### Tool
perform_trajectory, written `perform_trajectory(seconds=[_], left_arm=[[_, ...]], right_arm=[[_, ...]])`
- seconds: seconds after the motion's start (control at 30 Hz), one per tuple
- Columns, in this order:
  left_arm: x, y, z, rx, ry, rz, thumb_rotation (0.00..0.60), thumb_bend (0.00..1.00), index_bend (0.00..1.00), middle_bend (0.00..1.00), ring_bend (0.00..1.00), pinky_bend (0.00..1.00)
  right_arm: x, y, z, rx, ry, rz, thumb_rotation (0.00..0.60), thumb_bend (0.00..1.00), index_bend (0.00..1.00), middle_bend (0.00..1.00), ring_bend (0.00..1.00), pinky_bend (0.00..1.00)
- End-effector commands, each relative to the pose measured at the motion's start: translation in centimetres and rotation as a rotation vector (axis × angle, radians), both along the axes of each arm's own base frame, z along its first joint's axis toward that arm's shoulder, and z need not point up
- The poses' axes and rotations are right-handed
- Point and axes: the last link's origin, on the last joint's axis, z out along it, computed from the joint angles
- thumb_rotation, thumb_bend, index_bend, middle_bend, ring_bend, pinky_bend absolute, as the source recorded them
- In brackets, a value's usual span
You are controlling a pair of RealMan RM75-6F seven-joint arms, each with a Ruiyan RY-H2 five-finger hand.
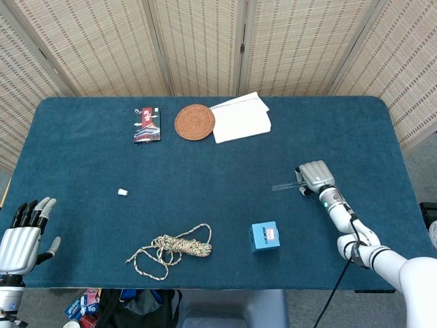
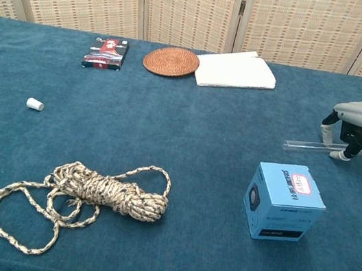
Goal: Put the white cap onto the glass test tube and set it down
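Note:
The glass test tube [image 1: 285, 184] [image 2: 308, 146] lies flat on the blue table at the right, its open end pointing left. My right hand [image 1: 313, 175] [image 2: 361, 118] hovers palm down over the tube's right end. One fingertip is behind the tube and one in front of it, and I cannot tell whether they pinch it. Far to the left, the small white cap [image 1: 123, 192] [image 2: 34, 104] lies alone on the cloth. My left hand [image 1: 24, 236] hangs off the table's front left corner, fingers spread and holding nothing. It shows only in the head view.
A light blue box [image 1: 264, 236] [image 2: 284, 201] stands just in front of the tube. A coiled rope [image 1: 174, 247] [image 2: 105, 196] lies front centre. At the back are a card pack [image 1: 147, 124], a woven coaster [image 1: 194, 121] and a white notebook [image 1: 240, 117].

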Motion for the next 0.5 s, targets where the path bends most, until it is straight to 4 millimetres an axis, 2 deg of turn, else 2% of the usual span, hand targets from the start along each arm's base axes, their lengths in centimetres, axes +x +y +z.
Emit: perform_trajectory(seconds=[0.03, 0.33, 0.5], left_arm=[[0.0, 0.0, 0.0, 0.000, 0.000, 0.000, 0.600, 0.34, 0.05, 0.03, 0.01, 0.00], [0.1, 0.3, 0.1, -0.003, -0.002, -0.007, 0.600, 0.34, 0.05, 0.03, 0.01, 0.00], [0.5, 1.4, 0.5, -0.022, -0.007, -0.028, 0.600, 0.34, 0.05, 0.03, 0.01, 0.00]], right_arm=[[0.0, 0.0, 0.0, -0.002, -0.003, 0.002, 0.600, 0.36, 0.54, 0.96, 1.00, 1.00], [0.5, -0.1, 1.1, -0.031, -0.040, 0.023, 0.600, 0.43, 0.65, 0.97, 1.00, 1.00], [1.7, 0.0, 2.3, -0.051, -0.099, 0.053, 0.600, 0.50, 0.72, 0.99, 1.00, 1.00]])
